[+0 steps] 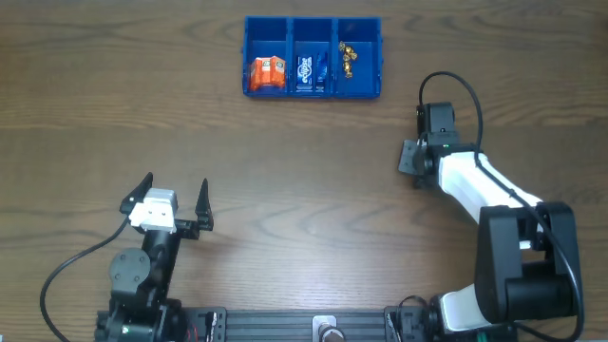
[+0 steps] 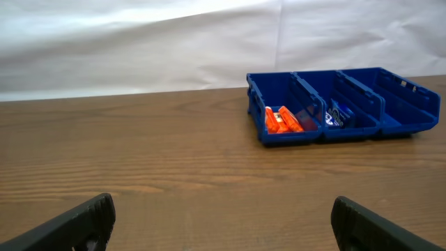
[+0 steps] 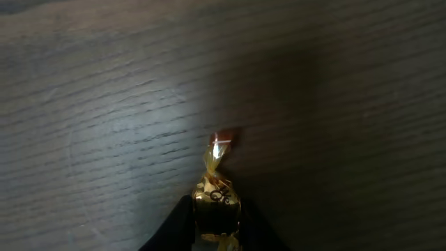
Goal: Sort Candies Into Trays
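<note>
Gold wrapping is shining on the gold candy (image 3: 217,196) that the right gripper (image 3: 217,226) is pinching. Its two fingers are squeezing the candy's sides. It is hanging over bare wood right of the middle of the tabletop (image 1: 114,104), well apart from the blue tray (image 1: 313,95) sitting by the far edge. Orange candies (image 1: 267,73) are lying in the tray's left box, blue candies (image 1: 309,71) in the middle box and gold candies (image 1: 349,55) in the right box. Most of the sorting is looking done. This one is probably needing a ride to the right box. The left gripper (image 1: 176,187) is sitting wide open, holding nothing, by the near edge.
</note>
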Available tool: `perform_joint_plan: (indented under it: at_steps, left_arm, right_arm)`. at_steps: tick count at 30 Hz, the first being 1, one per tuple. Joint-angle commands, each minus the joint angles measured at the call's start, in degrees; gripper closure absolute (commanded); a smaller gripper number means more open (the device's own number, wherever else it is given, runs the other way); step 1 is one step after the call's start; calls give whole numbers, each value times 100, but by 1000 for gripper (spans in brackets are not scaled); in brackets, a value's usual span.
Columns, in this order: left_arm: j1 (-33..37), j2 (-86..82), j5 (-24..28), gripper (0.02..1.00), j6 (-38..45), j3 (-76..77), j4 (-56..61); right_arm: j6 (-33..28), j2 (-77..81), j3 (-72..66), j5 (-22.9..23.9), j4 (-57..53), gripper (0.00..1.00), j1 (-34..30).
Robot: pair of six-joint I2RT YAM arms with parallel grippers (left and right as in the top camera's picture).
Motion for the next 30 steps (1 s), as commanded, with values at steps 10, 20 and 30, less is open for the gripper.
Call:
perform_joint_plan:
  at_steps: [10, 20, 30]
  left_arm:
    - [20, -35, -15, 23, -63, -87, -245]
    - [20, -35, -15, 20, -63, -87, -245]
    - [20, -35, -15, 20, -63, -87, -245]
  right_arm:
    - [-168, -1279, 1572, 442, 1663, 875, 1040]
    - [-149, 398, 2365, 223, 2780, 875, 1143]
    - [-175, 1158, 2752, 278, 2557, 873, 1169]
